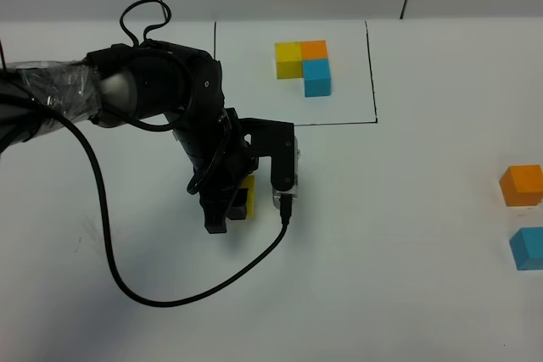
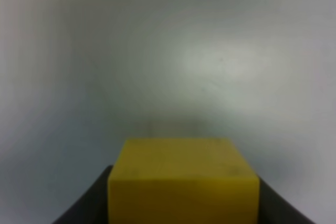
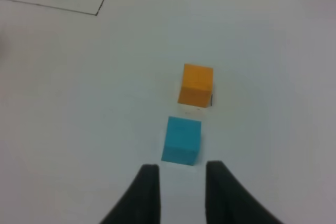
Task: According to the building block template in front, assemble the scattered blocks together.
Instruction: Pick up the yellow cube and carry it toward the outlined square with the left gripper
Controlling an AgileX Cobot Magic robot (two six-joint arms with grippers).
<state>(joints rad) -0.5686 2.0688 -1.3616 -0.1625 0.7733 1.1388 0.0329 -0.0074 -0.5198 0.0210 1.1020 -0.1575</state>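
Building block template: an L of three touching cubes, yellow and orange side by side with light blue on the near side of the orange. It lies at the far side of the tabletop inside a thin black drawn frame. Loose pieces, three, none yet joined to another. Yellow cube: on the near side of the frame and left of the middle, clamped by the left gripper, whose fingers are closed against its two sides. The wrist view shows it filling the space between them. Whether it rests on the surface or hangs clear, I cannot tell. Orange cube: far right, well apart from the yellow, standing free. Light blue cube: just beside the orange on its near side, a small gap between, not touching. Right gripper: seen only by its own camera, it hovers near the light blue cube, fingers partly apart with nothing between them. Progress, by my judgement: early. One piece is in hand, two are untouched, and no L is formed. Left to do is bringing all three together, yellow beside orange and blue against the orange.
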